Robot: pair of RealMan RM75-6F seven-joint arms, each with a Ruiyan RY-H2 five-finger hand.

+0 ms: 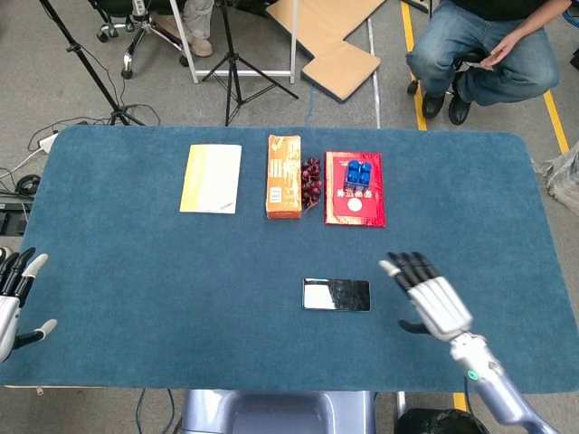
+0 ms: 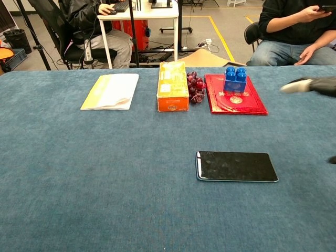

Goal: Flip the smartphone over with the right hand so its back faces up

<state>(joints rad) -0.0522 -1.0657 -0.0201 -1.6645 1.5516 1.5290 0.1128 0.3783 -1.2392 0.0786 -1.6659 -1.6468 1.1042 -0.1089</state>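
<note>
The smartphone (image 1: pixel 336 295) lies flat on the blue table cloth, its dark glossy screen up, long side left to right; the chest view shows it as well (image 2: pixel 236 166). My right hand (image 1: pixel 427 299) hovers just right of the phone, fingers spread and apart, holding nothing and not touching it. In the chest view only its fingertips (image 2: pixel 310 84) reach in from the right edge. My left hand (image 1: pixel 14 298) stays at the table's left front edge, fingers spread, empty.
At the back of the table lie a yellow-and-white booklet (image 1: pixel 211 178), an orange box (image 1: pixel 283 176), dark grapes (image 1: pixel 311 181) and a red folder (image 1: pixel 355 189) with a blue block (image 1: pixel 359 173) on it. People sit beyond the far edge (image 1: pixel 488 45).
</note>
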